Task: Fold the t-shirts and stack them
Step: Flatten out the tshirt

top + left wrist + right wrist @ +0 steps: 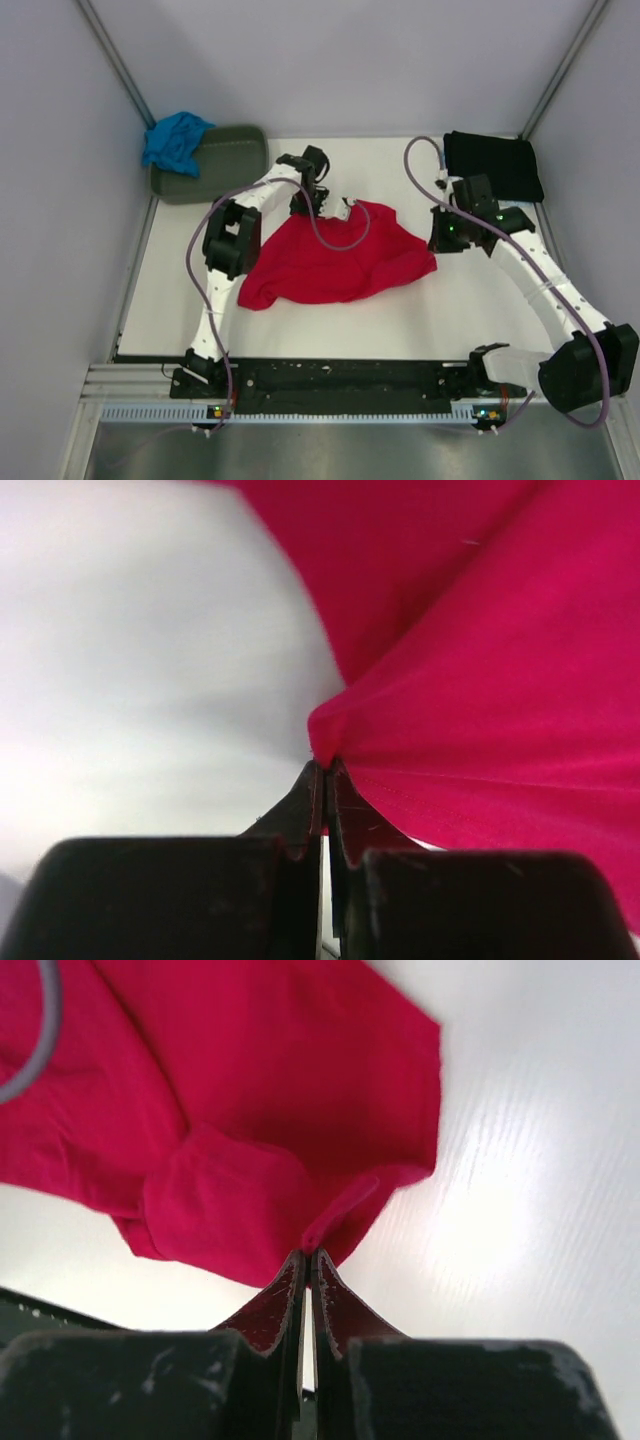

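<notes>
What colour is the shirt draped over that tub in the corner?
The shirt is turquoise blue; the top view shows it best.

In front of the red t-shirt (335, 265) the worktop (420, 320) lies bare right down to my bases, so there is room to pass there. Behind and left of my left gripper (322, 208) stands the grey-green tub (225, 165), with the turquoise t-shirt (175, 140) draped over its left end. The black t-shirt (492, 165) fills the far right corner, near my right gripper (438, 240). My left arm's cable (335, 240) loops over the red cloth. The walls (60, 250) close both sides.
</notes>
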`<state>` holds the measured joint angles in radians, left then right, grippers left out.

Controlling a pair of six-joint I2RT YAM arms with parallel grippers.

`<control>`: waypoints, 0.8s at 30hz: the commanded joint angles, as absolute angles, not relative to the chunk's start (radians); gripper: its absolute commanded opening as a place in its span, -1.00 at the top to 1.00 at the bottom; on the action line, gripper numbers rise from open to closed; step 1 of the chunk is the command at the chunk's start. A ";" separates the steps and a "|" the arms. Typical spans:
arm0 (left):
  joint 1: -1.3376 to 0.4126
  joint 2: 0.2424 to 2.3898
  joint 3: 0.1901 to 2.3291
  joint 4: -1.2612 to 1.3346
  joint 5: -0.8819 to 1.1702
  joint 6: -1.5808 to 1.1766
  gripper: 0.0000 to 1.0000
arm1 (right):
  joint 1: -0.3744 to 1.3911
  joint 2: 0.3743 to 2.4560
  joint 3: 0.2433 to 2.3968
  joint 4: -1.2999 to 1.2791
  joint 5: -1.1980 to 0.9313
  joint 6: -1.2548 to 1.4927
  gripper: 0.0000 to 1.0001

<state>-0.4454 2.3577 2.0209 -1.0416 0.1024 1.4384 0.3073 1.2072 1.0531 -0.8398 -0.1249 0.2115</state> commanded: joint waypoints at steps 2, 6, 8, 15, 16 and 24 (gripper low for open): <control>-0.419 2.217 2.009 -0.709 -0.030 1.154 1.00 | 0.209 1.204 1.224 -0.812 -0.080 0.187 1.00; -0.407 2.061 2.026 -0.640 -0.084 1.043 1.00 | 0.134 1.203 1.354 -0.799 -0.080 0.181 1.00; -0.402 1.985 2.026 -0.603 -0.129 1.005 1.00 | 0.106 1.207 1.428 -0.799 -0.078 0.178 1.00; -0.379 1.735 2.052 -0.509 -0.279 0.939 1.00 | 0.057 1.238 1.701 -0.813 -0.080 0.170 1.00; -0.377 1.706 2.072 -0.531 -0.287 0.933 1.00 | 0.055 1.241 1.741 -0.824 -0.071 0.166 1.00; -0.377 1.499 2.103 -0.748 -0.310 0.894 1.00 | 0.055 1.151 1.865 -0.893 0.080 0.078 1.00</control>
